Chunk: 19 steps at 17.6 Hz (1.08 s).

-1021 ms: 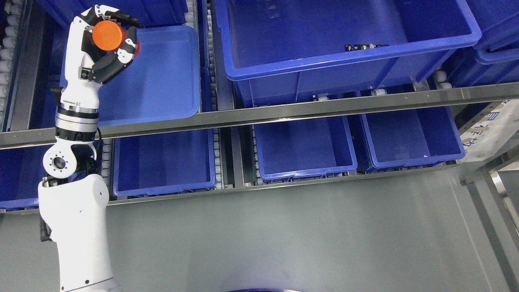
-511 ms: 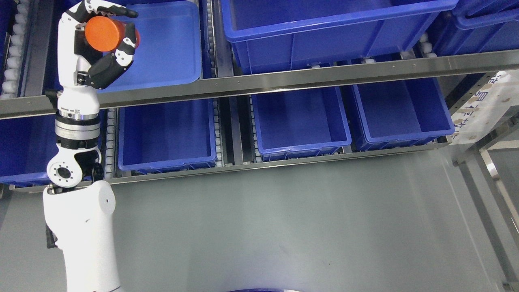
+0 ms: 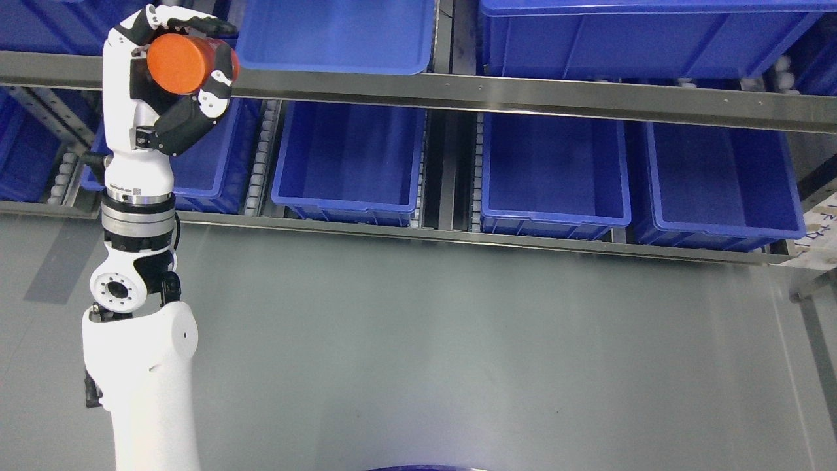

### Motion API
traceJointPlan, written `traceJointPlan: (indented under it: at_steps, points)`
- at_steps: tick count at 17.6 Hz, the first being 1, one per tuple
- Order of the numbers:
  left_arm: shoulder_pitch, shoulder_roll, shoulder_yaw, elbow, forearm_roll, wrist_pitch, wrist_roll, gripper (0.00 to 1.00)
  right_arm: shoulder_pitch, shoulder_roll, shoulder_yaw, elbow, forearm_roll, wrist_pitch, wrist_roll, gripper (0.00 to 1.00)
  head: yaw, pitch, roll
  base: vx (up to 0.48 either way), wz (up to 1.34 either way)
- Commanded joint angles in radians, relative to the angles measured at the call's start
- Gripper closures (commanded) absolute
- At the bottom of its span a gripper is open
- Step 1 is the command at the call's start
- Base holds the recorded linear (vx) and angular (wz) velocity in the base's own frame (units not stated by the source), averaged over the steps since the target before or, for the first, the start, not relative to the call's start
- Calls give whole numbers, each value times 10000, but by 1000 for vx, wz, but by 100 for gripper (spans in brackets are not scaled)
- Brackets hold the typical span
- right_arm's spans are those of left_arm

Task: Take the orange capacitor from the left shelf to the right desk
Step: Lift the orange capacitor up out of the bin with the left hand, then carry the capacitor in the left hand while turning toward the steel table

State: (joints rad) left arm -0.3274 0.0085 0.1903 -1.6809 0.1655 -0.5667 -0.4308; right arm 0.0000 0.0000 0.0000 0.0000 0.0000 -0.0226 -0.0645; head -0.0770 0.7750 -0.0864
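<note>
left hand (image 3: 171, 78) wrapped tight round the orange capacitor (image 3: 184, 63), held up in front of the shelf rail (image 3: 497, 95) | blue bins (image 3: 350, 160) lined up below | label at far right edge (image 3: 820, 226) has writing, too cut off to read | capacitor itself shows no print

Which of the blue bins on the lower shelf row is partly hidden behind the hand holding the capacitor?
The second bin from the left. The left hand, closed on the orange capacitor, overlaps it. The three bins to its right show in full.
</note>
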Motion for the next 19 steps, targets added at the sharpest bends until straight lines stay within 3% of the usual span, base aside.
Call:
traceJointPlan:
  at_steps: [1,11,19]
  points:
    - [68,89,-843,-356,2,-9,75,98,230,-175,-107,-174,61,-4,1,0,0,0,0,-206,400]
    - [53,89,-1443,-265,94,67,121,98,200,-175,-107,-174,46,-19,1,0,0,0,0,-162,79]
    - [68,89,-1504,-264,248,53,121,98,215,-175,-123,-174,77,-4,1,0,0,0,0,-12,-45]
